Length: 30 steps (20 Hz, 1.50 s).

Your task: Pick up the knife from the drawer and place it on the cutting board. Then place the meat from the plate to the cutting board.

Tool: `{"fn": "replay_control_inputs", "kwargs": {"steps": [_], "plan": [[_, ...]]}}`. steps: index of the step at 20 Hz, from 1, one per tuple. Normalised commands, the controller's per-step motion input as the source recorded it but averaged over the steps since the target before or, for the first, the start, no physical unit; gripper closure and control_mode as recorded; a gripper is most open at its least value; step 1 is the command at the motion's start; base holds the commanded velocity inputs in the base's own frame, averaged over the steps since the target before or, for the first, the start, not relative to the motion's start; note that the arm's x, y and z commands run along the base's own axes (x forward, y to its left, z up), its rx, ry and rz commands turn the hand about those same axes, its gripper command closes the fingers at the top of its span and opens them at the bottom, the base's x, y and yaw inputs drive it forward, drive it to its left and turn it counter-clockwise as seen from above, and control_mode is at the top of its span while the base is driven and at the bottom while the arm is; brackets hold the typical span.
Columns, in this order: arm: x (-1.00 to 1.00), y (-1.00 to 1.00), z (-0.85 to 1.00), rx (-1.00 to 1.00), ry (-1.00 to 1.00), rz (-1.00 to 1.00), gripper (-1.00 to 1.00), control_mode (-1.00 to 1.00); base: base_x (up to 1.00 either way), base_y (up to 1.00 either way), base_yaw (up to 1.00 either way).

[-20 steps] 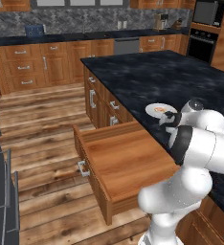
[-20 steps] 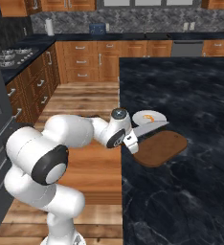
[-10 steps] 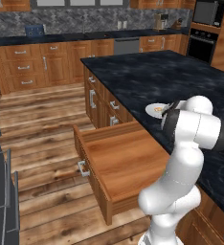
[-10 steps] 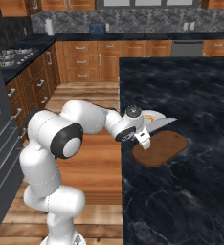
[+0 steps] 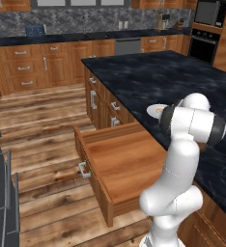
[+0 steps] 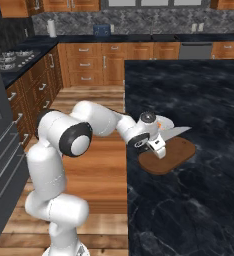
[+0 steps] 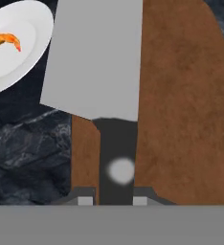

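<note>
the gripper (image 6: pixel 158 148) pinches the knife (image 6: pixel 174 133) by its black handle, blade held level just above the cutting board (image 6: pixel 173 156) so it can be set down flat, while the meat (image 7: pixel 6 41) waits on the plate (image 7: pixel 28 52) just beyond the board.

knife (image 7: pixel 92 60): 1 | cutting board (image 7: pixel 181 105): 1 | plate (image 7: pixel 30 43): 1 | meat (image 7: pixel 5 42): 1 | drawer (image 5: pixel 122 169): 1

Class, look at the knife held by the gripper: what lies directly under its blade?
Under the knife lies the cutting board, with dark countertop alongside. The blade covers part of the board. The gripper holds the black handle.
</note>
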Motion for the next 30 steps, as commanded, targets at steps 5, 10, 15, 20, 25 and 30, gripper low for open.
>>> {"fn": "replay_control_inputs", "kwargs": {"steps": [5,10,15,20,25,30], "plan": [[0.01,-0.3,-0.16,-0.02,0.0,0.0,1.0,-1.0,0.0,0.0,0.0],[0.0,-0.16,-0.18,-0.01,0.0,0.0,1.0,-1.0,0.0,0.0,0.0],[0.0,0.0,-0.19,-0.02,0.0,0.0,1.0,-1.0,0.0,0.0,0.0],[0.0,0.0,-0.02,0.0,0.0,0.0,1.0,-1.0,0.0,0.0,0.0],[0.01,0.0,-0.01,-0.03,0.0,0.0,-1.0,-1.0,0.0,0.0,0.0],[0.0,0.0,0.0,0.0,0.0,0.0,-1.0,-1.0,0.0,0.0,0.0]]}}
